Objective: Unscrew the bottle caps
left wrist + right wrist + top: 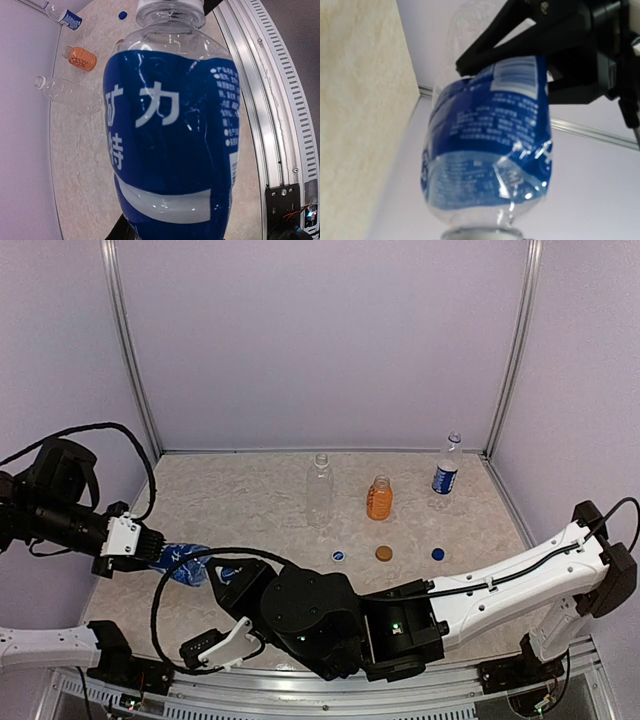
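Observation:
A clear bottle with a blue label point(185, 562) is held level above the table's left front. My left gripper point(152, 550) is shut on its lower body. The label fills the left wrist view point(170, 135), with one dark finger point(122, 231) showing under it. My right gripper point(224, 576) is closed on the bottle's cap end. The whitish cap point(482, 234) sits at the bottom edge of the right wrist view, and my own fingers are hidden there. Two blue caps point(338, 556) point(438, 553) and an orange-brown cap point(383, 553) lie loose on the table.
Three open bottles stand at the back: a plain clear one point(319, 490), a short orange one point(379, 498) and a blue-label one point(445, 472). Lilac walls close in the back and sides. A metal rail point(270, 125) runs along the near edge.

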Controlling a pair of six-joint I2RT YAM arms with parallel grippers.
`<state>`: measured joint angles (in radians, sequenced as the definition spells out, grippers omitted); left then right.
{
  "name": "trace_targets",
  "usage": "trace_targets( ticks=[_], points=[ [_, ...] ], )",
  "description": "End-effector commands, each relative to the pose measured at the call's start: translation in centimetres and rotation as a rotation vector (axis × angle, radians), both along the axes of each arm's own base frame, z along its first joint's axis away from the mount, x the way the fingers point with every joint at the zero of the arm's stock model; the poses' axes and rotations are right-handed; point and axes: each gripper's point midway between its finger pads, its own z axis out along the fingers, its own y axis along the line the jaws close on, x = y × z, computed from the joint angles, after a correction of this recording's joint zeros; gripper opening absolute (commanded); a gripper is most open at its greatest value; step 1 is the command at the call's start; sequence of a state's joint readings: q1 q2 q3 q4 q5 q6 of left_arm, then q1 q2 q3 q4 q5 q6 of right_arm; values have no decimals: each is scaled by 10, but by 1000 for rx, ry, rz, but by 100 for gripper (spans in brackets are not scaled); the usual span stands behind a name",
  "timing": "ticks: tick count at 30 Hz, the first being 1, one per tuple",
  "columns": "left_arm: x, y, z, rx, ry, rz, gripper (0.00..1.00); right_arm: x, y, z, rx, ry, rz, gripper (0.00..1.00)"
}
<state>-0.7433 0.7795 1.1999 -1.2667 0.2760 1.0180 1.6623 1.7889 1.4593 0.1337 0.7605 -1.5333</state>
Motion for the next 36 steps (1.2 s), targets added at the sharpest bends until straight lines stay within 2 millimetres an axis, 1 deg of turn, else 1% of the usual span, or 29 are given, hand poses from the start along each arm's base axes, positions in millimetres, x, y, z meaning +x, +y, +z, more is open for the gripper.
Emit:
trace_targets(
  ticks=[1,3,4,5,6,7,9,11,13,14,16,18,19,20,21,22,24,25,28,30,31,34,36],
  points=[
    [-28,14,-16,49,134,-14,5,19,-8,17,9,-92,-115,0],
    [-27,14,-13,41,123,-9,5,15,-4,22,58,-61,-92,0],
    [-26,14,-12,39,119,-5,5,14,-3,24,83,-48,-85,14],
    [-25,14,-11,39,114,-1,5,14,-3,26,107,-27,-85,53],
    [-23,14,-12,39,111,7,5,14,-2,30,144,-2,-91,87],
    [-20,14,-12,37,101,18,5,16,-3,36,189,24,-101,98],
    [-9,13,-11,31,65,53,5,17,-6,43,253,77,-109,99],
    [7,10,-7,11,0,99,5,14,-10,48,310,150,-84,99],
    [26,7,1,-15,-78,148,6,11,-13,51,383,276,-50,99],
    [38,4,8,-39,-131,174,6,12,-15,54,420,348,-39,99],
    [58,4,18,-57,-227,230,6,16,-18,54,483,553,-14,99],
    [76,5,27,-64,-324,272,6,25,-22,56,540,812,33,99],
    [83,5,30,-68,-364,288,6,28,-22,51,556,925,55,99],
    [88,5,33,-72,-394,300,6,33,-27,54,596,1026,81,99],
    [91,5,35,-76,-412,307,6,36,-29,57,629,1107,111,99],
    [93,4,37,-82,-422,313,6,43,-34,59,670,1164,116,99],
    [95,5,40,-87,-433,325,6,59,-40,68,777,1270,127,99],
    [97,5,40,-85,-441,328,6,70,-44,72,835,1345,119,99],
    [101,5,41,-66,-478,323,6,96,-47,80,965,1659,124,96],
    [103,5,41,-63,-491,322,6,112,-42,79,1004,1834,95,97],
    [103,5,41,-60,-491,321,6,117,-39,74,1016,1909,54,99],
    [104,4,39,-55,-489,321,6,122,-26,58,991,2000,-12,99],
    [104,5,38,-48,-489,318,6,121,-20,55,974,2046,-13,94]
  ],
)
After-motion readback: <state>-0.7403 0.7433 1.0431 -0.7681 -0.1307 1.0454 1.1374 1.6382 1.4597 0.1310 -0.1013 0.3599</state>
